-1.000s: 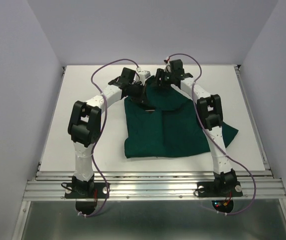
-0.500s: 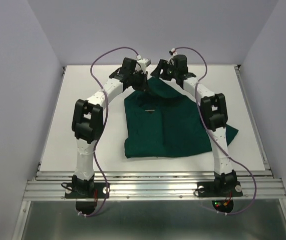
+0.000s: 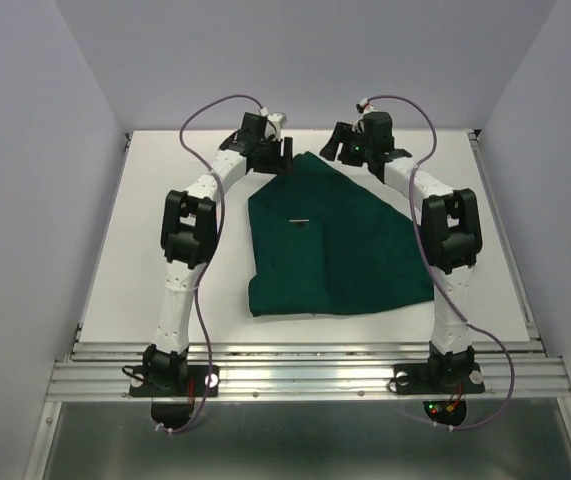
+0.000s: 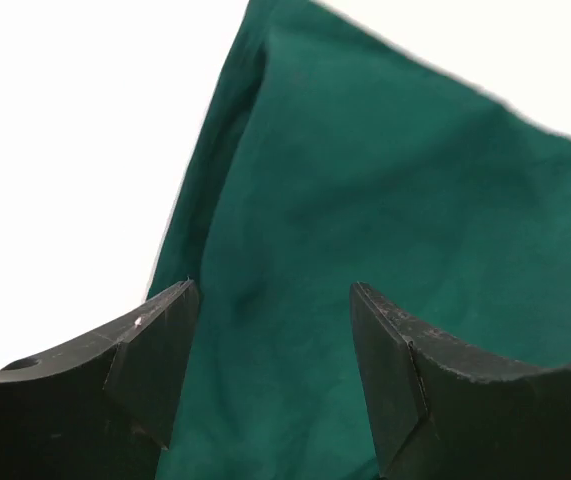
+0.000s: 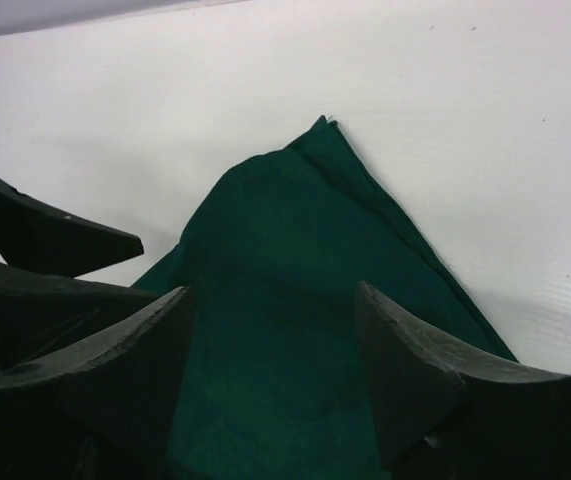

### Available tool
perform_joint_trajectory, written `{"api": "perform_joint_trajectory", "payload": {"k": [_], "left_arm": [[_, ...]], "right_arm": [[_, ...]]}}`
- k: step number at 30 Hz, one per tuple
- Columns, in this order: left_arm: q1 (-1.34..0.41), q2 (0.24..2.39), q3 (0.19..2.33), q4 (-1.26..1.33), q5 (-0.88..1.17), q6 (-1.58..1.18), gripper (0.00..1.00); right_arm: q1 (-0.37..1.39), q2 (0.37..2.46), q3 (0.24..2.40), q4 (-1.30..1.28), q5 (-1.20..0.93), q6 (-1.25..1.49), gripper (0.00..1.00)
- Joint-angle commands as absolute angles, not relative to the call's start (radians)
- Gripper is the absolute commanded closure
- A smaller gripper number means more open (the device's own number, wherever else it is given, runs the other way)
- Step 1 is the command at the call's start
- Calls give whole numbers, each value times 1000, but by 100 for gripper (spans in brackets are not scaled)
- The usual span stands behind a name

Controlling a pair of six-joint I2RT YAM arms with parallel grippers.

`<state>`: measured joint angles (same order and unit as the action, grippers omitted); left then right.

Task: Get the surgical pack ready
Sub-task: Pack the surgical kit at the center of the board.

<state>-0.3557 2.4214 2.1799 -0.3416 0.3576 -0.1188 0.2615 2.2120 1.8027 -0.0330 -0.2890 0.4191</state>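
We count one dark green drape [image 3: 335,260], one thin metal piece [image 3: 300,221] showing on it, one white table [image 3: 145,220], two arms, namely left arm [image 3: 190,235] and right arm [image 3: 452,235], two grippers, namely left gripper [image 4: 270,295] and right gripper [image 5: 272,295], and two purple cables [image 3: 197,140].

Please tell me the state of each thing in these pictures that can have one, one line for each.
green drape, folded over itself, lying on the table, one corner toward the far edge.
small shiny piece, showing at a fold of the drape, mostly hidden.
left gripper, open, empty, above the drape.
right gripper, open, empty, above the drape.
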Motion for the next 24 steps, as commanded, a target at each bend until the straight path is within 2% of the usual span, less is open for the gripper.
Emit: {"api": "perform_joint_trajectory", "payload": {"k": [1, 6, 9, 12, 14, 16, 19, 24], "left_arm": [[-353, 2284, 2131, -311, 302, -127, 27], [-347, 2269, 2146, -356, 242, -136, 38], [-342, 2212, 2063, -309, 256, -147, 44], [-334, 2186, 2023, -247, 308, -169, 43], [-333, 2235, 2107, -274, 350, -169, 33], [-333, 2310, 2190, -337, 359, -170, 31], [-333, 2364, 2296, -380, 390, -167, 31], [-331, 2361, 2253, -315, 408, -181, 32]], "right_arm": [[259, 2230, 1885, -98, -261, 387, 30], [259, 2304, 1992, -195, -246, 367, 34], [259, 2319, 2035, -210, -199, 342, 34], [259, 2388, 2164, -286, -192, 324, 30], [259, 2488, 2264, -342, -210, 314, 25], [259, 2567, 2382, -395, -247, 307, 20], [259, 2609, 2419, -405, -276, 310, 16], [259, 2640, 2413, -402, -322, 311, 17]]}}
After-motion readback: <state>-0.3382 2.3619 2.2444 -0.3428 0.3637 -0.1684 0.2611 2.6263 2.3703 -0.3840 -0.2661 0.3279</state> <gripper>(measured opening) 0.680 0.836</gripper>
